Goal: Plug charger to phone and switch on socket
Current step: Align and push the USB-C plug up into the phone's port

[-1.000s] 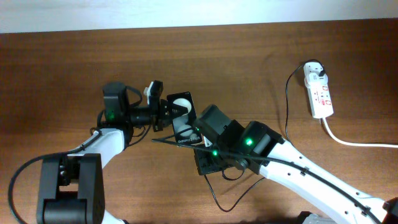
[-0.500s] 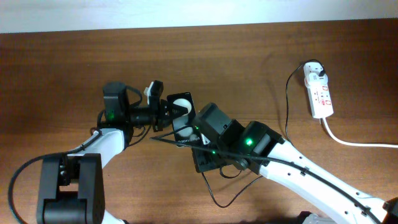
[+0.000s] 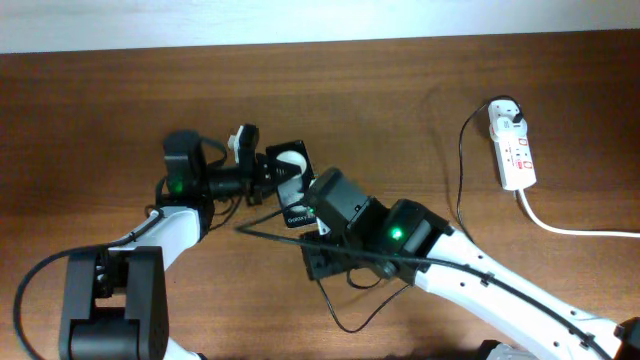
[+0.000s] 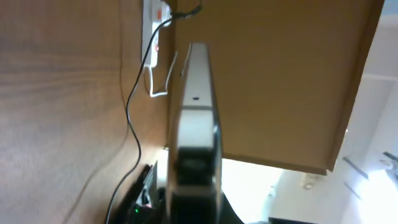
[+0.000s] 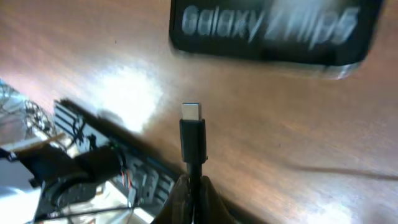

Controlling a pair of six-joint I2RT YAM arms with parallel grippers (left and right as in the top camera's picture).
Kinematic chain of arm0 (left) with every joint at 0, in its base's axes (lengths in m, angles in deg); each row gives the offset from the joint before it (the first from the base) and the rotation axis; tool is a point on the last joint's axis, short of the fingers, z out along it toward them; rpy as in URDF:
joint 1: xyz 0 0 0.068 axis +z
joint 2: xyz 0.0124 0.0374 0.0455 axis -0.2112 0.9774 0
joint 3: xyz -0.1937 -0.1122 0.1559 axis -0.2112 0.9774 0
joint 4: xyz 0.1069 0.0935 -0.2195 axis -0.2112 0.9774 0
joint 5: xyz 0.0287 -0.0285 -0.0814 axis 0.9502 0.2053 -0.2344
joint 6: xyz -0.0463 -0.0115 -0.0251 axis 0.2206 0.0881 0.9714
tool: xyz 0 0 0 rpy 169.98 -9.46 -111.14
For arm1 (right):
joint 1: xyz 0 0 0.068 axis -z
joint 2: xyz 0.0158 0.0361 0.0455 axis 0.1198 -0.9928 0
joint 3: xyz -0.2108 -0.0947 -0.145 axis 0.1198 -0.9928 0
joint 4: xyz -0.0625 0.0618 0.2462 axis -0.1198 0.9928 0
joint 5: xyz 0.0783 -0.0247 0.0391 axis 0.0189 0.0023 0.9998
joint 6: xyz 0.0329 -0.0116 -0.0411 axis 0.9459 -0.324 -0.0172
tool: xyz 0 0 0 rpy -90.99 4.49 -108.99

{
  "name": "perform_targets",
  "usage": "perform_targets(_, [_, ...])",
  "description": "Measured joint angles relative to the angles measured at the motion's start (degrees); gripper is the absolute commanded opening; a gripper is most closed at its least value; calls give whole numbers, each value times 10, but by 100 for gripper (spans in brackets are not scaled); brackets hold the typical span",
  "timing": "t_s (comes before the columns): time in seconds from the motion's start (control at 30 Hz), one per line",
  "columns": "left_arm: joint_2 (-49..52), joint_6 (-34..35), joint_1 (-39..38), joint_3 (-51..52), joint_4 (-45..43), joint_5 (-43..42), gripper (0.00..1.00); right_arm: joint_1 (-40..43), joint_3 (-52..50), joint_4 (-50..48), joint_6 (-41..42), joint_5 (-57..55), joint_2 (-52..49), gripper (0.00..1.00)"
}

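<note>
while left gripper (image 3: 268, 175) clamps the phone (image 3: 296, 200), right gripper (image 5: 193, 194) — wrist raised — pinches the charger (image 5: 193, 140).

left end effector (image 3: 262, 174) is gripping the phone (image 3: 292, 165) by one edge, right end effector (image 3: 308, 212) right beside it. socket (image 3: 513, 147) sits far right on the surface (image 3: 400, 90), charger (image 3: 459, 175) cable trailing from it.
</note>
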Motion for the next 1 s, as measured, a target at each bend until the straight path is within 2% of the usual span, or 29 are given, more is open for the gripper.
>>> perform_targets(0.07, [0, -3, 0, 0, -31, 4, 0, -3, 0, 33, 0, 0, 0, 4])
perform_targets(0.23, [1, -5, 0, 0, -53, -3, 0, -3, 0, 37, 28, -24, 0, 4])
perform_targets(0.67, [1, -4, 0, 0, -57, -25, 0, -3, 0, 9, 33, -49, 0, 4])
perform_targets(1.0, [1, 42, 0, 0, -57, -28, 0, -3, 0, 8, 37, -50, 0, 4])
